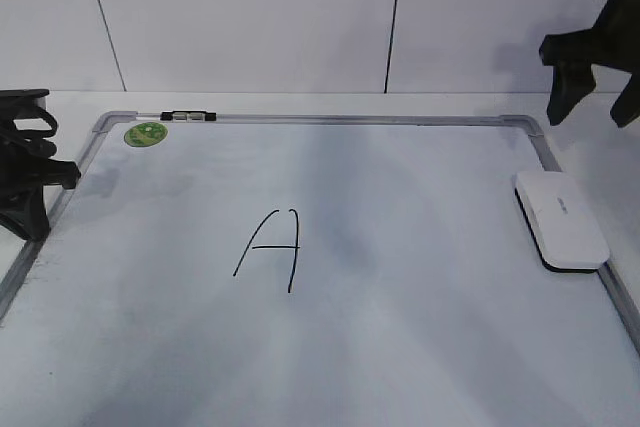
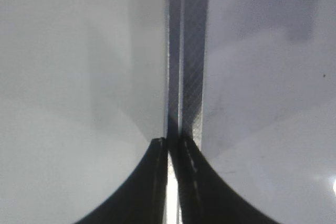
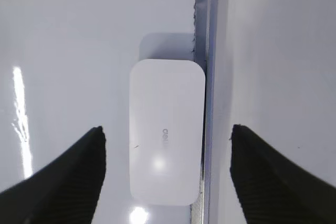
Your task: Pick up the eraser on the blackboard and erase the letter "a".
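Observation:
The white eraser (image 1: 562, 219) lies flat on the blackboard (image 1: 420, 247) against its right frame. In the right wrist view the eraser (image 3: 167, 129) shows from above, grey lettering up. My right gripper (image 1: 590, 112) hangs open above the eraser, apart from it, with its jaws (image 3: 166, 129) spread on either side. My left gripper (image 1: 35, 197) rests at the board's left edge; in the left wrist view its jaws (image 2: 172, 142) are shut and empty over the frame (image 2: 186, 77). No small lowercase "a" shows; only a large capital "A" (image 1: 270, 250) is on the board.
A round green sticker (image 1: 146, 133) sits at the board's far left corner, with a small black-and-silver clip (image 1: 190, 115) on the top frame. The silver frame (image 3: 210, 77) runs right beside the eraser. A white panelled wall stands behind.

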